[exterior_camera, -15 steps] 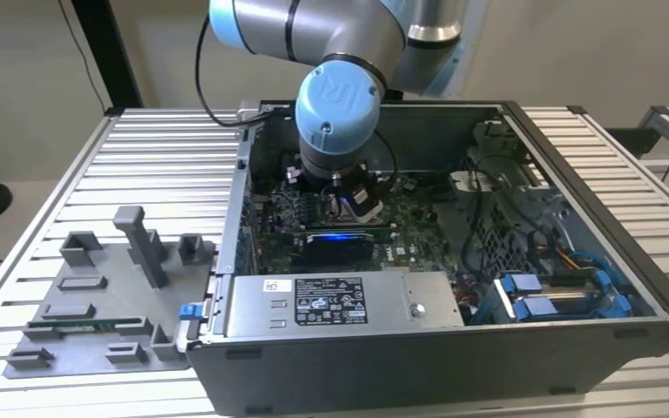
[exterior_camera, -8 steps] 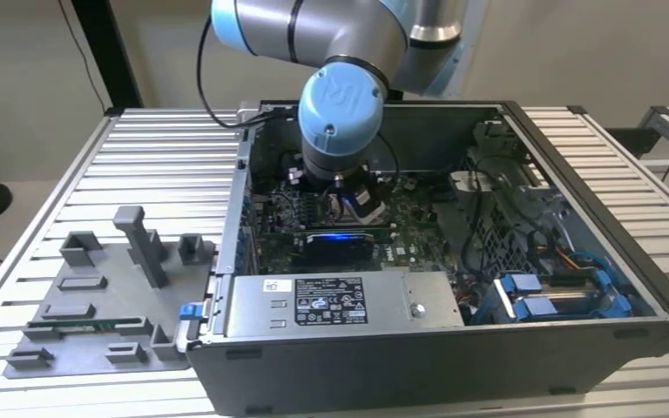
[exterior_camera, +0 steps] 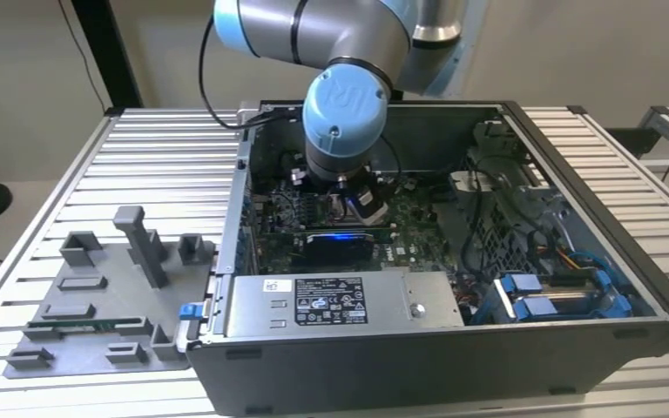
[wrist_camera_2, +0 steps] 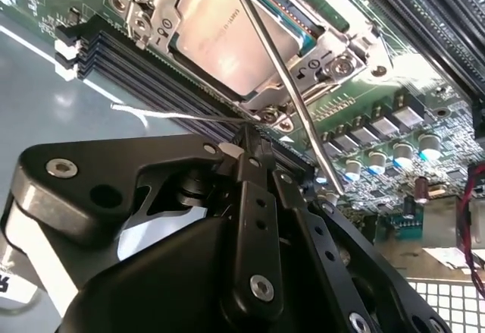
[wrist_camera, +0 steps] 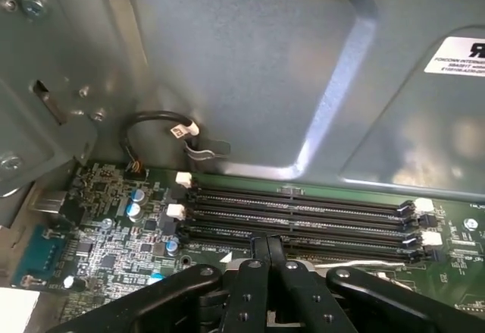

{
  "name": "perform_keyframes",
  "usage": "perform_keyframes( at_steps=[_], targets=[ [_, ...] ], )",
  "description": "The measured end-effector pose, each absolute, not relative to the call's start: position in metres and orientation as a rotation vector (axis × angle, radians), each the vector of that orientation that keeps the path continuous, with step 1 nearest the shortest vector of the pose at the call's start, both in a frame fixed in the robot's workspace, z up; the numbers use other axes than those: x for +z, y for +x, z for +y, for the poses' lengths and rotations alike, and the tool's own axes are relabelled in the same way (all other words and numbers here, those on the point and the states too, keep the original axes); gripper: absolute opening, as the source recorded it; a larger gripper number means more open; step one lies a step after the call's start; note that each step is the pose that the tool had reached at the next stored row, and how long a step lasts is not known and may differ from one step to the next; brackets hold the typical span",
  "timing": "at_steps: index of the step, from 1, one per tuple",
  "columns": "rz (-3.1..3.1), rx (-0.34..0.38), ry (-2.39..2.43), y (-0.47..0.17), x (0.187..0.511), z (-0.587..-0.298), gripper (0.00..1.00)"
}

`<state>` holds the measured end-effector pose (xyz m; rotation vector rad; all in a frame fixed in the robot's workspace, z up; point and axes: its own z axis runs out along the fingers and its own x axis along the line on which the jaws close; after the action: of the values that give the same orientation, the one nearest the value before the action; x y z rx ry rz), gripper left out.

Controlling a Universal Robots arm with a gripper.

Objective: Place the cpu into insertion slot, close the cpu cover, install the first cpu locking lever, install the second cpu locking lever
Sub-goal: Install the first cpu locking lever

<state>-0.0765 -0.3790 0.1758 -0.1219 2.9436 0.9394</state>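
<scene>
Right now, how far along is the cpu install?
Done: the cpu sits in the insertion slot, with the cpu cover down around it. In hand: the hand, fingers together, is at a thin locking lever still standing up across the socket. Left: latching the levers.

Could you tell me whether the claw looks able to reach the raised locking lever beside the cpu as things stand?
Probably yes: in the second wrist view the claw sits just beside the lever, which crosses the cpu, with nothing between them.

cpu [wrist_camera_2: 227,37] in insertion slot [wrist_camera_2: 307,26] | cpu cover [wrist_camera_2: 163,14] over it | claw [wrist_camera_2: 254,139] beside slot, inside case [exterior_camera: 591,218]
</scene>
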Motion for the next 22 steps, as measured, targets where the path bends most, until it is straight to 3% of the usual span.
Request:
perform_keyframes(
  at_steps=[22],
  targets=[
    [2.943, 0.939, -0.122, -0.060, 0.172, -0.379, 0.00]
  ],
)
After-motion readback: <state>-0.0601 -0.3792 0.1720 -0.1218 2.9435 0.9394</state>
